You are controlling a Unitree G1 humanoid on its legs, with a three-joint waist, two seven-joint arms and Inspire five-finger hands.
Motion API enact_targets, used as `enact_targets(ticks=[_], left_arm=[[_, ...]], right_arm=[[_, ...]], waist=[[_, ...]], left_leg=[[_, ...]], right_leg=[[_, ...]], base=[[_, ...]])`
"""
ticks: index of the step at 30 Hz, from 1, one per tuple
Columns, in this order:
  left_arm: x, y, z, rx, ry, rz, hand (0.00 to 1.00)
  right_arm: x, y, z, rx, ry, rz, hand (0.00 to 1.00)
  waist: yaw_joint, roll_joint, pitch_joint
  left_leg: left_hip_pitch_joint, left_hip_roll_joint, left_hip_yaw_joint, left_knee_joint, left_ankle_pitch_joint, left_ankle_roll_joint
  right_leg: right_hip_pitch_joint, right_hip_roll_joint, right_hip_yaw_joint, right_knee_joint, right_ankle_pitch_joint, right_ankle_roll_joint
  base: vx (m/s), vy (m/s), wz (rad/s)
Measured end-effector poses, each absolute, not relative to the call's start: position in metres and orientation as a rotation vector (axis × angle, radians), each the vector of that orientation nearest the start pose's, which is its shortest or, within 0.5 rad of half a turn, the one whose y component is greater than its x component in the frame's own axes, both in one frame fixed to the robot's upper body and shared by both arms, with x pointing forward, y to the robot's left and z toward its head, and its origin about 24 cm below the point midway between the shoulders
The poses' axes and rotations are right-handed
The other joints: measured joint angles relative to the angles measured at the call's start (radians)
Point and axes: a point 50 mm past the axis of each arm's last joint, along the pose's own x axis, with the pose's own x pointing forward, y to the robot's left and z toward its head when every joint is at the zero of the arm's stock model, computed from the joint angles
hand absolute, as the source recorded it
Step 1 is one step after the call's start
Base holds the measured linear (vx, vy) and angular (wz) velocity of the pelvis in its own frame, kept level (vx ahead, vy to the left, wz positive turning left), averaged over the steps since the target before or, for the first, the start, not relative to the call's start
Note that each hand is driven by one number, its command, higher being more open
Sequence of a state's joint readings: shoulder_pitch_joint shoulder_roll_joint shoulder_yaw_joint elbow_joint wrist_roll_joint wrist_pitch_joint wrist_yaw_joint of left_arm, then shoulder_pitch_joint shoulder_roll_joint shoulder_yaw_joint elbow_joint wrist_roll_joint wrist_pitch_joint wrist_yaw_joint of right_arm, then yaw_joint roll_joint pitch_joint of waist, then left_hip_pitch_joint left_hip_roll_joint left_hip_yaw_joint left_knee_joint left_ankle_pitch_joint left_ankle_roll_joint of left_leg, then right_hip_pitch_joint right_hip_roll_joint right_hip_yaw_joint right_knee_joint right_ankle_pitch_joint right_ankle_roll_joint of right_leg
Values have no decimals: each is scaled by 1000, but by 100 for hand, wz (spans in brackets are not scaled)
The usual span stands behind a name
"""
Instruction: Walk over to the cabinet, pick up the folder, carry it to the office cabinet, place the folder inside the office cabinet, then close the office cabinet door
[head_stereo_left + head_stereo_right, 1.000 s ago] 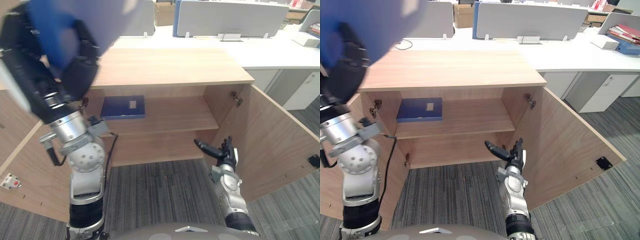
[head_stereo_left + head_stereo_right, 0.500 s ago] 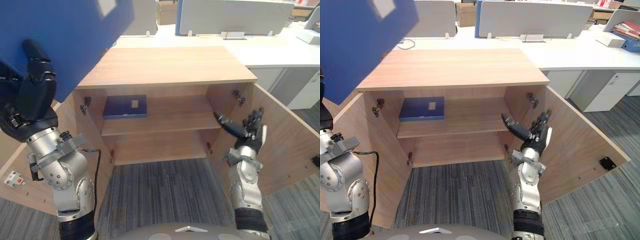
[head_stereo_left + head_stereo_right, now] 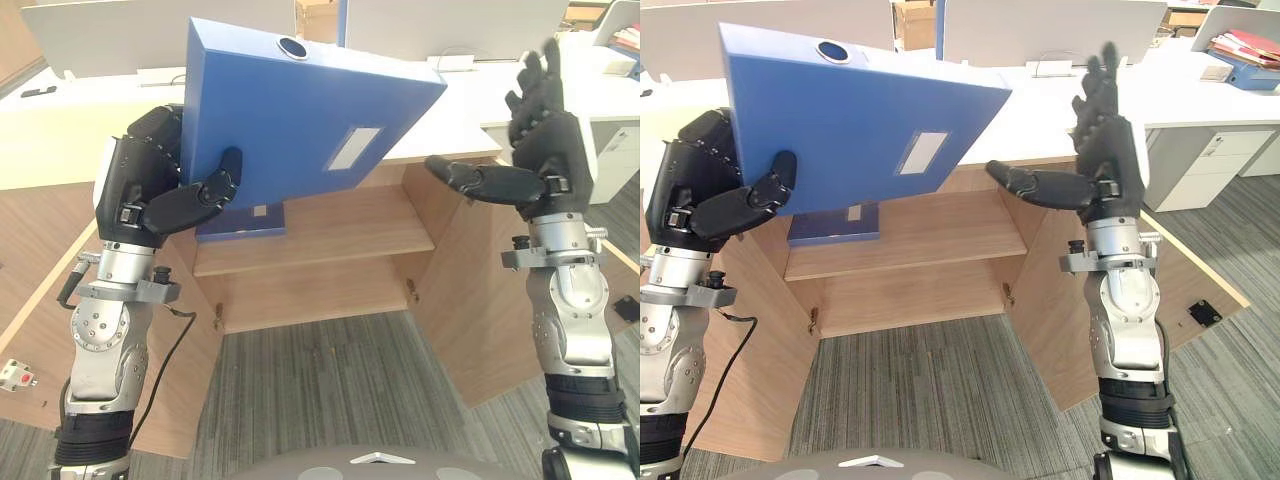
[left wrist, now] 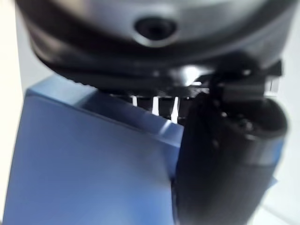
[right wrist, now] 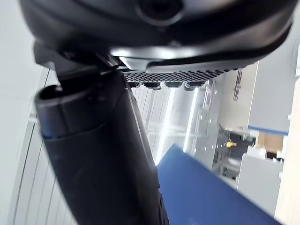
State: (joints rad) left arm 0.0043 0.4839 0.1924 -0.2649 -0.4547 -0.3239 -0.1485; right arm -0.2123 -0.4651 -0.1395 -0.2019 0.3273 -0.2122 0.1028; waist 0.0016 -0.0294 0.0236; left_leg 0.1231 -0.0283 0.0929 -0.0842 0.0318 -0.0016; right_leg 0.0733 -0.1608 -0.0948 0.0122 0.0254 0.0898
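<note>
The thick blue rigid folder (image 3: 300, 110) is hanging tilted above the open wooden cabinet (image 3: 330, 225), with the left hand (image 3: 150, 190) clamping thumb and fingers round one end. It is looking stiff, bulky and smooth, so likely to pivot. The right hand (image 3: 540, 140), spread and empty, is hovering near its far corner.

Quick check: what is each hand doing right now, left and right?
The left hand is shut on the blue folder, thumb across its front face.
The right hand is open, fingers straight, holding nothing.
</note>
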Motion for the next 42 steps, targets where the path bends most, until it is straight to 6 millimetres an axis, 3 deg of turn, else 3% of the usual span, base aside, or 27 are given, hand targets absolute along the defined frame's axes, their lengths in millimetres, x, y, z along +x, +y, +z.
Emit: enact_targets(ticks=[13, 18, 21, 34, 42], left_arm=[[236, 245, 162, 243, -576, -94, 0], [236, 243, 162, 253, -572, -115, 0], [237, 242, 165, 282, -572, -153, 0], [231, 239, 200, 438, -630, -287, 0], [231, 237, 204, 421, -624, -323, 0]], right_arm=[[272, -192, 210, -323, -676, 372, 100], [275, -167, 214, -410, -677, 529, 100], [277, -151, 215, -551, -686, 587, 100], [293, -138, 229, -900, -723, 562, 100], [296, -131, 238, -988, -791, 509, 100]], waist=[[22, -5, -3], [23, -5, -6], [26, -6, -14], [50, 0, -40], [53, -2, -42]], left_leg=[[-6, 4, -3, -1, 2, 0], [-9, 4, -3, -1, 4, -1], [-11, 4, -3, -1, 4, -1], [-11, 5, -7, -1, 7, -3], [-11, 5, -11, -1, 11, -3]], right_leg=[[-3, 3, -6, 1, 0, -1], [-6, 4, -5, 1, 0, -1], [-9, 4, -5, 1, 0, -1], [-7, 4, -10, 3, 0, -1], [-5, 4, -13, 3, 0, -1]], base=[[-22, -12, 0], [-16, -8, 0], [0, 0, 0], [0, 0, 1], [0, 0, 0]])
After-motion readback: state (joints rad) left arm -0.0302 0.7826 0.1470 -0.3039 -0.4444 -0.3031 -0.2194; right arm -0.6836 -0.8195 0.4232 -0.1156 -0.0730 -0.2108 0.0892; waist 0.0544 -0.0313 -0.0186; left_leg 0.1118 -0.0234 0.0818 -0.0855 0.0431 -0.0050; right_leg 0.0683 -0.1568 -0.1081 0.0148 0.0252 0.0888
